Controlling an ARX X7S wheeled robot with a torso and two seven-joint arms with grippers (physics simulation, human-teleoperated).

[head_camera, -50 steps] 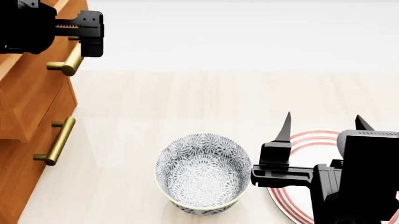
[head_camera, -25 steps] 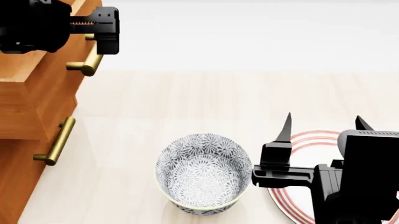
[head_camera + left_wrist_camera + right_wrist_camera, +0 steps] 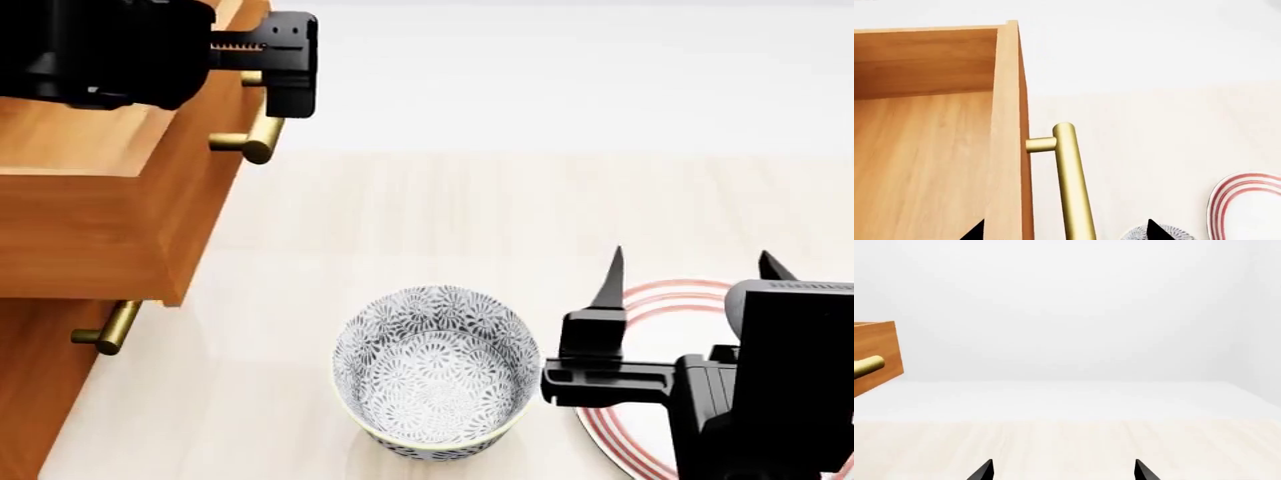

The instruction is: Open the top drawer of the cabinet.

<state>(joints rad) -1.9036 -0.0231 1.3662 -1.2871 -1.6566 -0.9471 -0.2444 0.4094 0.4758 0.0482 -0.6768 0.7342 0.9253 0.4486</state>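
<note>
The top drawer of the orange-brown cabinet stands pulled out, with its plain wood inside showing. My left gripper is at the drawer's brass bar handle. In the left wrist view my left gripper is open, its fingertips wide apart. They straddle the drawer's front panel and the handle. My right gripper is open and empty above the plate. It also shows in the right wrist view.
A patterned grey bowl stands on the pale table in front of me. A white plate with red rings lies to its right, under my right arm. A lower drawer's brass handle shows below the open drawer.
The top drawer has slid out of the cabinet towards the right, and my left gripper has moved right with its handle. The right arm has stayed still.
</note>
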